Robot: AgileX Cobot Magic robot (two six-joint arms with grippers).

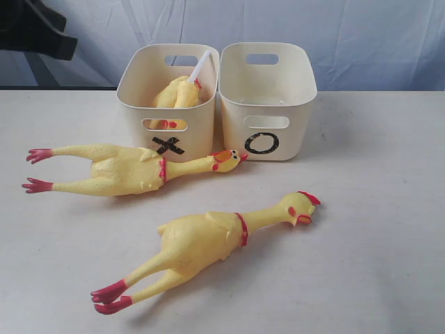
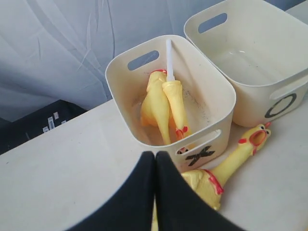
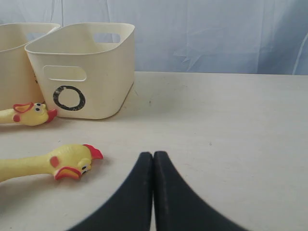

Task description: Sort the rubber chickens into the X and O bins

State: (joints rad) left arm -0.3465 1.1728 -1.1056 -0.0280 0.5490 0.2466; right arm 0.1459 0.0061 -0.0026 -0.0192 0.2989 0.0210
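In the exterior view, a matte off-white table (image 1: 375, 209) stands before a creased blue-grey cloth (image 1: 348, 42). Two smooth cream plastic tubs with rounded corners and slot handles stand side by side, touching: the X bin (image 1: 201, 136) on the left, the O bin (image 1: 236, 129) on the right. Glossy yellow binned chickens (image 1: 177, 94) lean inside the X bin, a white tube (image 1: 200, 66) rising past its rim. The far chicken (image 1: 125, 169) lies just before the X bin, its head at the gap between the tubs. The near chicken (image 1: 205, 240) lies closer to the camera, apart from both tubs.

In the left wrist view, the left gripper (image 2: 155, 159) has its smooth black fingers pressed together, holding nothing, near the X bin.

In the right wrist view, the right gripper (image 3: 153, 159) is likewise closed and empty, over bare table beside the near chicken's head.
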